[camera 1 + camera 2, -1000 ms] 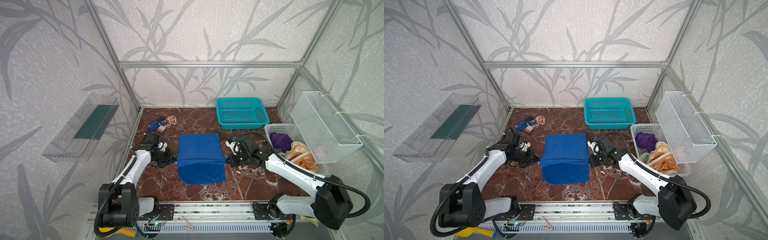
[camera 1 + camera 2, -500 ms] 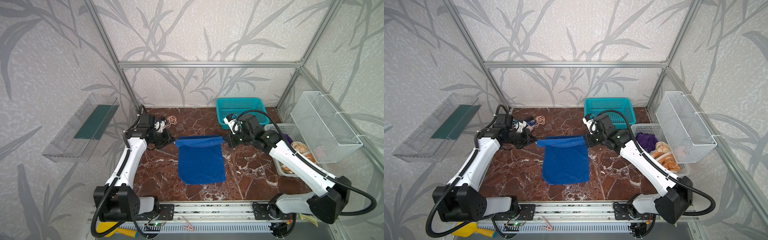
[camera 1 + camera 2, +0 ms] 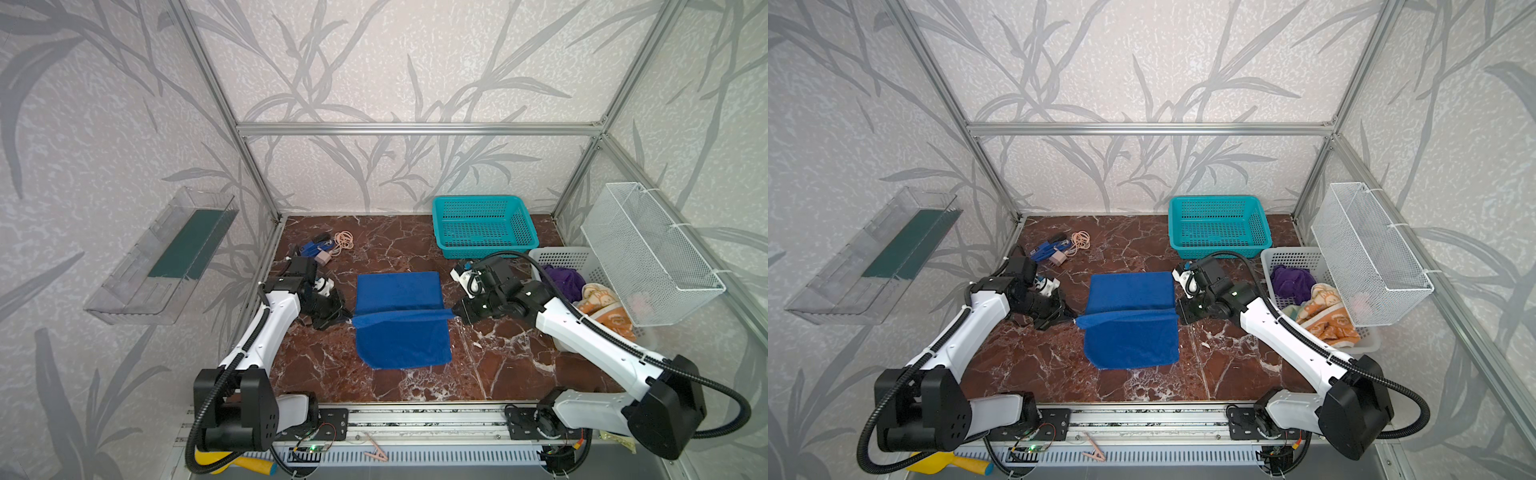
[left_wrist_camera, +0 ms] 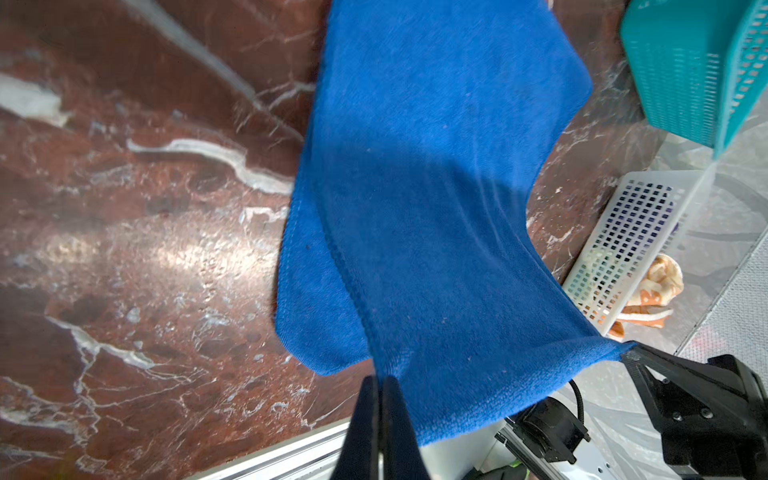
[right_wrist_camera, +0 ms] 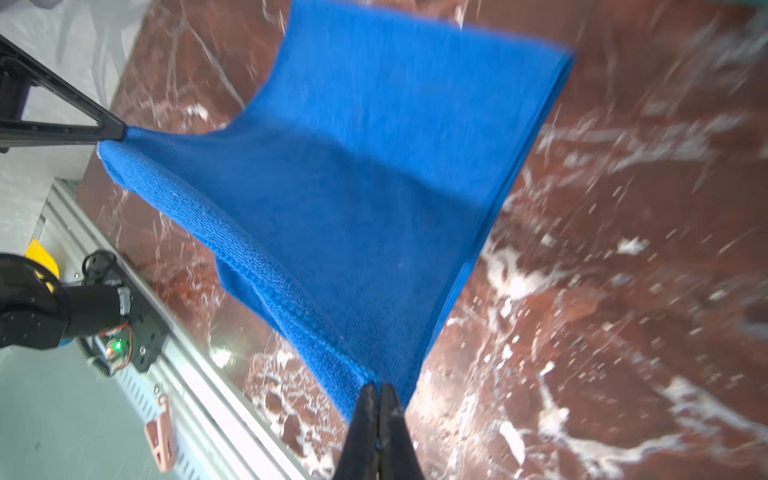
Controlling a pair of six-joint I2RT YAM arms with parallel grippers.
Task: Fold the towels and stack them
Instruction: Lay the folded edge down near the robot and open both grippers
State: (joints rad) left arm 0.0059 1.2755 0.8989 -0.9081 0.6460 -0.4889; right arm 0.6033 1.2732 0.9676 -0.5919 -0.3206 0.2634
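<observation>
**Both the left tool (image 3: 348,320) and right tool (image 3: 455,311) are clamped on one blue towel (image 3: 401,338)**

A red-brown marble worktop (image 3: 498,365) fills the floor of a walled cell. A clear shelf (image 3: 162,257) hangs on the left wall and a wire basket (image 3: 648,249) on the right wall. A teal basket (image 3: 484,226) sits at the back right of the worktop. Just beside it, nearer the front and against the right wall, is a white basket (image 3: 559,257).

The blue towel lies in the middle of the worktop, between the two arms. One edge is lifted and pulled taut across its middle, and the rest lies flat. Each tool's jaws are pressed together on one corner of that edge. Both wrist views show this close up.

A purple towel (image 3: 561,280) and an orange printed towel (image 3: 604,311) lie bunched in the white basket. Tan rubber bands (image 3: 344,240) lie near the back left corner.
</observation>
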